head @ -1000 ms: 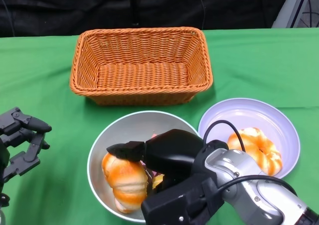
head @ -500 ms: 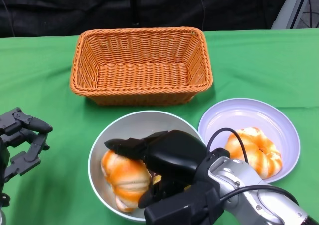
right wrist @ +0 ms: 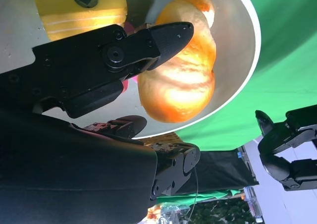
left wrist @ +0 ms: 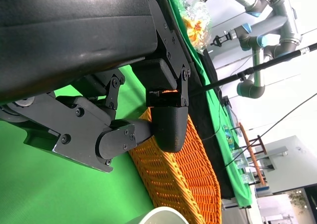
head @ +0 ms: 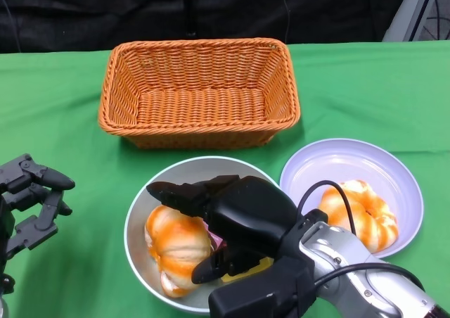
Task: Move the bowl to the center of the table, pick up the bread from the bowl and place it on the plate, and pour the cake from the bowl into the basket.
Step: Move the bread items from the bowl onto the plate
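Head view: bowl (head: 144, 205) sits just in front of the basket (head: 199, 93), my landmark. One bread (head: 358, 212) already on the plate (head: 394, 170); second bread (head: 177, 239) and cake (right wrist: 79, 6) left. Right hand (head: 211, 226) spread around it, ungripped; left hand (head: 31, 202) idle, fingers closed.

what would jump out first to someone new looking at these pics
The black right robot hand reaching over the silver bowl at front centre, fingers spread above an orange bread roll. Behind it sits an empty orange wicker basket. To the bowl's right, a lilac plate already carries another roll.
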You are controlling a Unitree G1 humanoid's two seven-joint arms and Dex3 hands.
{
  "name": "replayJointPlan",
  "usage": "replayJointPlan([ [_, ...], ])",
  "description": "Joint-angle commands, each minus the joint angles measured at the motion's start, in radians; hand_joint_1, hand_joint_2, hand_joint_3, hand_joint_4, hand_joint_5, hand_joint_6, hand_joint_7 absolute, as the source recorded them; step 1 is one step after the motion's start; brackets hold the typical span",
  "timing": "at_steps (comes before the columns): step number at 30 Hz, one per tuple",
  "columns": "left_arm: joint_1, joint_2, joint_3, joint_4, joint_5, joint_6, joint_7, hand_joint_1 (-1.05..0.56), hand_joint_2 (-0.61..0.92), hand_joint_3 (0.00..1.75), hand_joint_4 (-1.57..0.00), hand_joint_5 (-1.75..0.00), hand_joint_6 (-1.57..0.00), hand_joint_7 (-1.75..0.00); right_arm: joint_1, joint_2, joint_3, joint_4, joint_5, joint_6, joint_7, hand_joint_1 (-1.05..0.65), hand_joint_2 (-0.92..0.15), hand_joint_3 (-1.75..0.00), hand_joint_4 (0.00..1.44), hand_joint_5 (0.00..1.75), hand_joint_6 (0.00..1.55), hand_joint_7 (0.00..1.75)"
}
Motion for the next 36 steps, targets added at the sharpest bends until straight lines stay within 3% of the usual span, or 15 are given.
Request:
replayJointPlan([
  [1,-0.007,0.018,0.009,0.008,-0.005,0.005,0.000,-0.13,0.67,0.83,-0.87,-1.37,-0.92,-1.05,-0.003,-0.006,-0.015,0.000,0.034,0.012,0.066,-0.75,-0.92,-0.05,0.38,0.01,0.20,0.02],
  [5,-0.013,0.019,0.015,0.015,-0.010,0.005,0.003,-0.14,0.71,0.75,-0.85,-1.39,-0.91,-1.06,-0.014,-0.005,-0.016,-0.012,0.058,0.049,0.168,-0.74,-0.92,-0.04,0.33,0.00,0.23,0.02],
  [8,-0.014,0.014,0.017,0.014,-0.010,0.004,0.008,-0.13,0.68,0.81,-0.81,-1.46,-0.89,-1.11,-0.020,-0.006,-0.016,-0.015,0.066,0.064,0.216,-0.75,-0.92,-0.03,0.31,0.00,0.30,0.04],
  [20,-0.004,0.009,0.013,-0.002,0.011,-0.002,0.024,-0.08,0.59,1.02,-0.83,-1.44,-0.87,-1.14,-0.042,-0.004,-0.011,-0.017,0.078,0.120,0.338,-0.69,-0.92,-0.04,0.33,0.02,0.48,0.04],
  [26,-0.005,0.003,0.016,-0.003,-0.002,-0.001,0.018,-0.07,0.61,0.98,-0.83,-1.40,-0.89,-1.08,-0.013,0.042,-0.032,0.055,0.100,0.077,0.187,-0.56,-0.91,-0.01,0.46,0.06,0.58,0.03],
  [30,-0.015,0.009,0.014,0.012,0.010,-0.001,0.024,-0.05,0.63,0.93,-0.83,-1.40,-0.90,-1.05,-0.016,0.077,-0.041,0.179,0.084,-0.013,-0.024,-0.50,-0.88,0.00,0.59,0.10,0.65,0.04],
  [34,-0.023,0.013,0.011,0.024,0.032,-0.010,0.044,-0.06,0.64,0.93,-0.83,-1.40,-0.90,-1.05,-0.054,0.089,-0.049,0.292,0.091,-0.092,-0.115,-0.41,-0.89,0.00,0.73,0.15,0.74,0.05],
  [35,-0.025,0.012,0.012,0.027,0.033,-0.014,0.047,-0.06,0.64,0.92,-0.83,-1.39,-0.91,-1.05,-0.068,0.089,-0.050,0.322,0.090,-0.119,-0.135,-0.38,-0.89,0.00,0.80,0.23,0.78,0.05],
  [36,-0.027,0.010,0.013,0.030,0.031,-0.016,0.046,-0.06,0.64,0.92,-0.83,-1.39,-0.91,-1.04,-0.085,0.088,-0.049,0.353,0.089,-0.148,-0.152,-0.35,-0.90,0.00,0.77,0.43,0.82,0.03],
])
